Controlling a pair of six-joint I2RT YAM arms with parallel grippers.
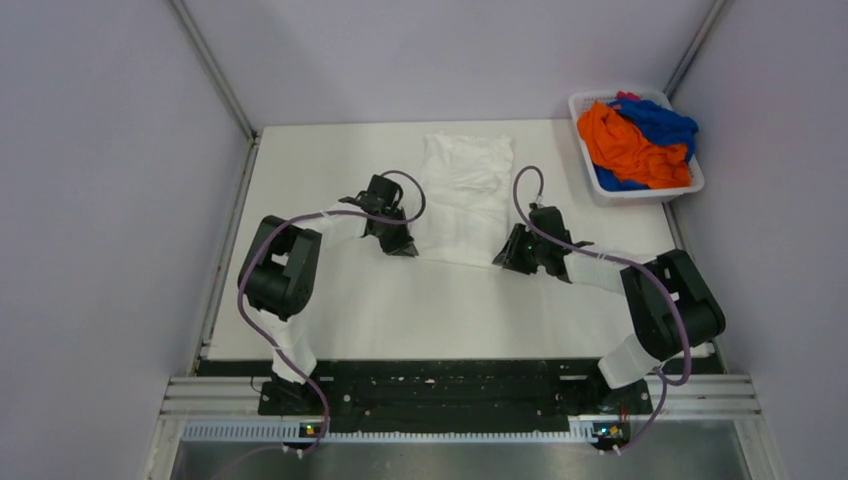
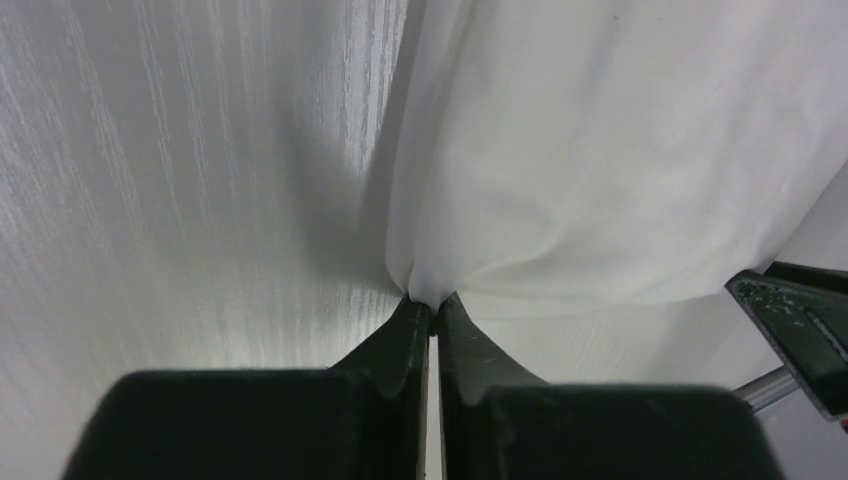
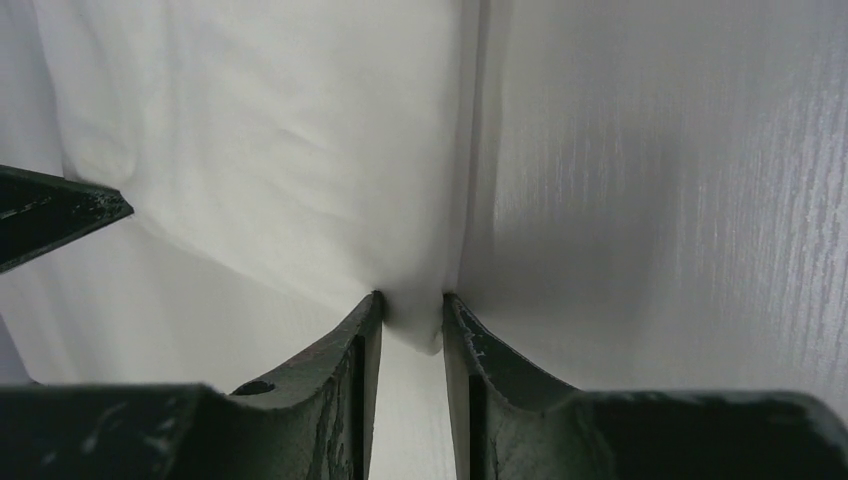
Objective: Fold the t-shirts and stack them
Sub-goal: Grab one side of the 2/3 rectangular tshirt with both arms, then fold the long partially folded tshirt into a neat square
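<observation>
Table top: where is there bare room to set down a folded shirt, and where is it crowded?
Free: the table strip between the white t-shirt and the near edge; the far-left corner beside it. Crowded: the centre, where left end effector and right end effector pinch its hem; the far-right corner, filled by the basket.

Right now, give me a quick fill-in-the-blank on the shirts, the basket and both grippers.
1. The shirt spread out on the table is ____ in colour.
2. The other shirts are piled in a ____ at the table's far right corner.
3. Of the left gripper and the right gripper, cloth sits between the fingers of ____.

Missing words: white; basket; both.
</observation>
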